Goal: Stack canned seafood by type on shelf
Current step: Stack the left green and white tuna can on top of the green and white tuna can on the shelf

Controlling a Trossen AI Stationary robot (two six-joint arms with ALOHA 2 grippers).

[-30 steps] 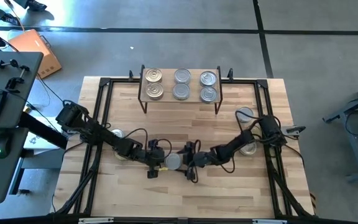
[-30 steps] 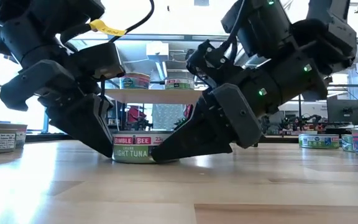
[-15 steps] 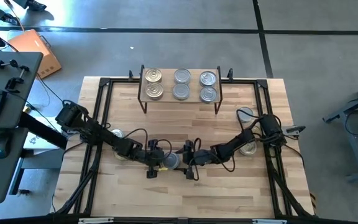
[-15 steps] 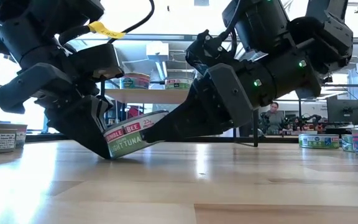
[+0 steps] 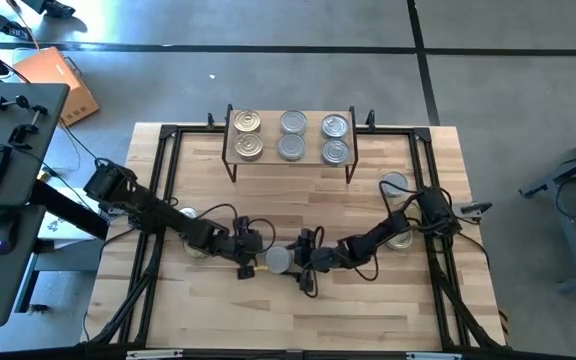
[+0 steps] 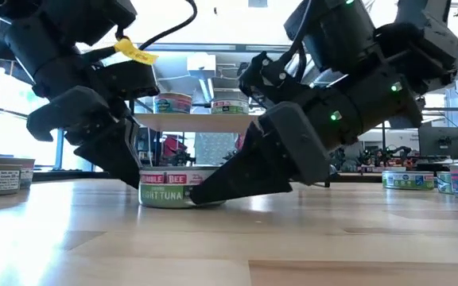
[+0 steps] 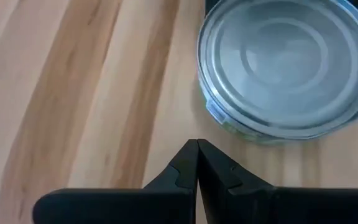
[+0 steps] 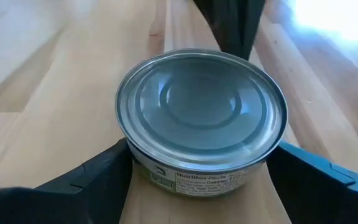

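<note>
Sitting flat on the butcher-block table [image 5: 298, 210] near its front middle, a light tuna tin [image 6: 171, 189] is lying between the two grippers, plain silvery end up. The right gripper [image 8: 197, 180] is reaching low across the wood with its fingers spread wide, one finger [image 8: 86, 177] on each side of the tin; whether the pads are actually pressing its wall is hard to say from here, though they look to be touching or just beside it. The left gripper [image 7: 197, 163] is hanging just beside the tin on its other side, its two fingers pressed together with nothing between them, tips a little short of the tin's rim.

Farther out, two tins are resting under the left arm near the left rail, and two more tins [image 5: 395, 184] are standing by the right arm near the right rail.

At the far edge, the shelf [image 5: 290, 158] is carrying six tins [image 5: 291, 148] in two rows of three; the left pair is showing gold-toned lids, the others silvery.
</note>
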